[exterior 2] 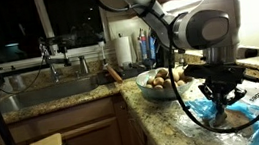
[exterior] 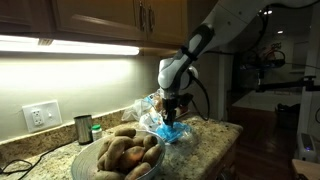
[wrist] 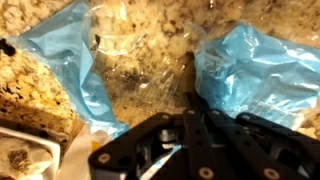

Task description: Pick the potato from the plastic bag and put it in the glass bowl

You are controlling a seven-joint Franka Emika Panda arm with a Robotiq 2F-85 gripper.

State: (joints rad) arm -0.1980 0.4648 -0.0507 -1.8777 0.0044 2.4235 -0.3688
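Observation:
The plastic bag (exterior: 172, 128), crinkled clear film with bright blue patches, lies on the granite counter; it also shows in an exterior view (exterior 2: 239, 119) and fills the wrist view (wrist: 245, 60). My gripper (wrist: 187, 92) is pressed down into the bag's clear middle with its fingers together, and it shows in both exterior views (exterior: 172, 112) (exterior 2: 222, 113). I cannot see anything between the fingers. No potato shows inside the bag. The glass bowl (exterior: 88, 160) (exterior 2: 148, 90) stands beside the bag and holds several potatoes (exterior: 122, 152).
A small dark metal cup (exterior: 83, 128) and a wall socket (exterior: 40, 116) are behind the bowl. A sink (exterior 2: 32, 97) with a tap lies beyond the counter corner. Cabinets hang overhead. The counter edge (exterior: 225, 140) is close to the bag.

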